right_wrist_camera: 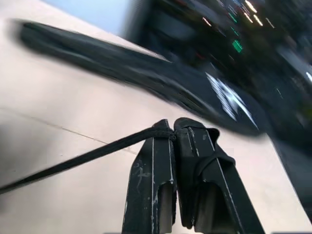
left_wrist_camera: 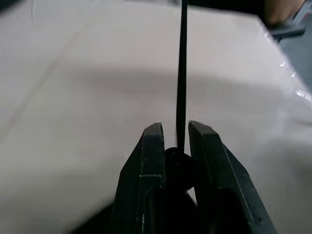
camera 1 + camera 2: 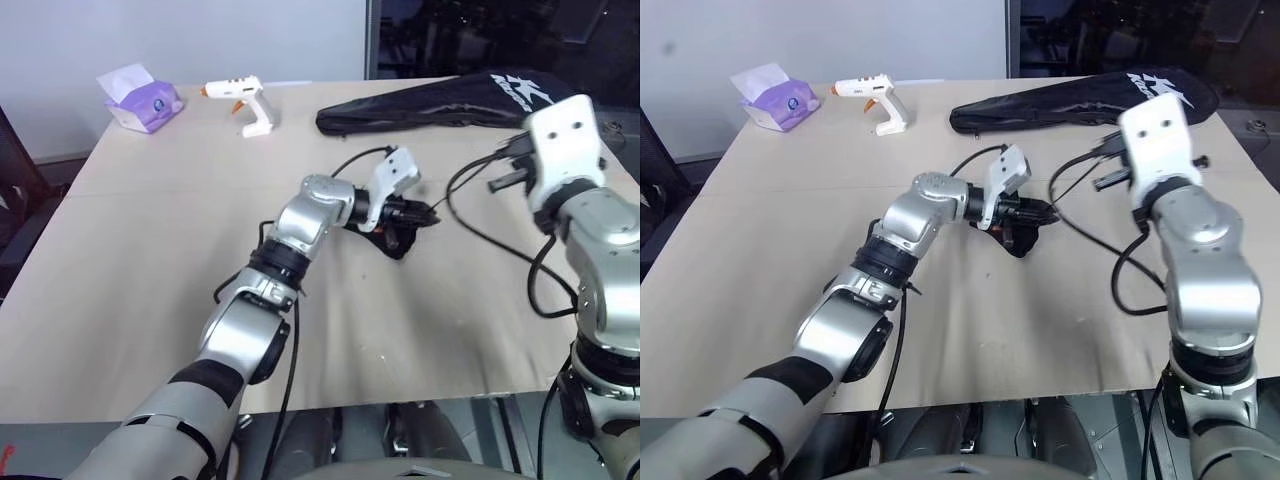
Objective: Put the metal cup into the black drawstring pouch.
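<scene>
The black drawstring pouch [image 3: 397,243] hangs crumpled above the middle of the tan table [image 3: 150,260]. My left gripper [image 3: 425,215] reaches in from the left and sits right at it. In the left wrist view its fingers [image 2: 152,146] are nearly together, pinching a black bunched bit of the pouch's mouth. The thin cord [image 2: 181,73] runs straight out from between them. My right gripper [image 1: 170,127] is held up to the right of the pouch, shut on the cord [image 1: 87,156], which stretches taut from its tips. The metal cup is hidden.
A long black racket case [image 3: 440,100] with white lettering lies along the table's far right side. A white glue gun [image 3: 245,100] and a purple tissue pack [image 3: 145,100] rest at the far left. Black cables [image 3: 540,290] loop by my right arm.
</scene>
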Motion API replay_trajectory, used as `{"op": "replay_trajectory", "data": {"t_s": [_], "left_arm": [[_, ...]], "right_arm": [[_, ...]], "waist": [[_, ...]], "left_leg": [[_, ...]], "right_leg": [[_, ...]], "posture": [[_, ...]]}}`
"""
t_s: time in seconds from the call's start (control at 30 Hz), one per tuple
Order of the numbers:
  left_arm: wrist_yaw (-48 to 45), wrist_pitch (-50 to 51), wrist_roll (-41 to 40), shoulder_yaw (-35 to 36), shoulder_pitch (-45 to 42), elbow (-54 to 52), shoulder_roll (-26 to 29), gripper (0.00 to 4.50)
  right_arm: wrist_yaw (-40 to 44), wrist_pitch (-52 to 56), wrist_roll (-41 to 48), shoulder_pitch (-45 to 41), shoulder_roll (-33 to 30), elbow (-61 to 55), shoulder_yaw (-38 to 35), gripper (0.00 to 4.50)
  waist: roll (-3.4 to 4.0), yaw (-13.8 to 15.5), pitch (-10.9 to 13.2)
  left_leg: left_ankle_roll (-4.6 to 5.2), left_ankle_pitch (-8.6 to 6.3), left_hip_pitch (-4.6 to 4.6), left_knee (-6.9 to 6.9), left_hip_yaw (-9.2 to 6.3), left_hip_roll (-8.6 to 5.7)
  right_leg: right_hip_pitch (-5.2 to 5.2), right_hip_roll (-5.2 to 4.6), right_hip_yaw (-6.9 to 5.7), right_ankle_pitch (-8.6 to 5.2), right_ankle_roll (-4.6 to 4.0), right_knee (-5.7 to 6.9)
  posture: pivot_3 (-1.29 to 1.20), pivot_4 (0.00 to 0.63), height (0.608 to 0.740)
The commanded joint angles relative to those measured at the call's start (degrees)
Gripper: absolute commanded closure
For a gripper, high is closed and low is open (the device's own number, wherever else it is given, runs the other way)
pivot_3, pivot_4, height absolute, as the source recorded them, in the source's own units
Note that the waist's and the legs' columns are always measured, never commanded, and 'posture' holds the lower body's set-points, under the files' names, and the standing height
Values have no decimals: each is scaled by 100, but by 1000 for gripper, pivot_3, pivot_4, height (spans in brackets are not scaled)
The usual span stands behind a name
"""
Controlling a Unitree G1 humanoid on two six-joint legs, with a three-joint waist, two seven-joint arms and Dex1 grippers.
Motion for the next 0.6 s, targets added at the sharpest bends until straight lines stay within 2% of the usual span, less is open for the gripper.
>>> {"op": "replay_trajectory", "data": {"t_s": [0.03, 0.2, 0.3, 0.37, 0.4, 0.47, 0.5, 0.53, 0.57, 0.6], "left_arm": [[47, -192, 303, -113, 188, 179, 193, 4290], [126, -541, 582, -272, 362, 406, 340, 4290], [180, -630, 272, 7, 469, 175, 244, 4290], [225, -363, 13, 237, 447, 84, 166, 3269], [166, -283, -60, 273, 469, -25, 180, 3129], [394, -158, -248, 553, 510, -315, 151, 2303], [477, -72, -354, 703, 550, -504, 156, 1929], [515, 74, -520, 879, 601, -759, 179, 1314], [589, 259, -662, 1068, 707, -1125, 277, 1043], [683, 431, -788, 1260, 834, -1499, 384, 609]], "right_arm": [[-173, -145, -125, 99, -265, 78, -680, 4500], [-267, -310, -102, 516, -460, 273, -735, 4500], [-69, -432, 155, 703, -374, 173, -679, 4500], [111, -548, 357, 851, -336, 26, -604, 4500], [178, -588, 456, 1006, -293, -73, -567, 4172], [343, -647, 664, 1482, -161, -339, -543, 3586], [398, -679, 735, 1722, -123, -479, -561, 3151], [458, -736, 794, 1965, -118, -629, -608, 2518], [602, -745, 932, 2319, -98, -904, -715, 2241], [779, -760, 1087, 2681, -87, -1219, -833, 1742]], "waist": [[0, 1, 0], [3, -17, -1], [3, -20, -2], [3, -14, -2], [3, -12, -2], [2, -3, -2], [2, -2, -2], [1, -1, -1], [1, 1, -1], [1, 1, -1]], "left_leg": [[0, 0, 0, -1, 0, 0], [1, -1, 0, -1, 6, 1], [2, 0, 5, -1, 8, 1], [2, 0, 5, -1, 8, 2], [3, 0, 4, 1, 8, 2], [4, -1, 4, 0, 6, 2], [5, -2, 3, 0, 3, 3], [6, -3, -1, 0, 3, 4], [6, -3, -3, 4, 4, 4], [8, -4, -4, 5, 5, 4]], "right_leg": [[0, 0, 0, 0, 0, 0], [-1, 0, 5, 0, 0, 2], [0, 1, 8, 0, 0, 6], [0, 1, 8, 0, 0, 6], [0, 1, 7, 0, 0, 7], [3, 1, 4, 0, 1, 4], [4, 2, 1, 0, 1, 2], [4, 2, 0, 0, 1, 0], [4, 2, 0, 0, 1, 1], [4, 1, 2, 0, 1, 1]], "posture": [[0, 150, 740], [0, 150, 740], [0, 150, 740], [0, 150, 740], [0, 150, 740], [0, 150, 740], [0, 150, 740], [0, 150, 740], [0, 150, 740], [0, 150, 740]]}}
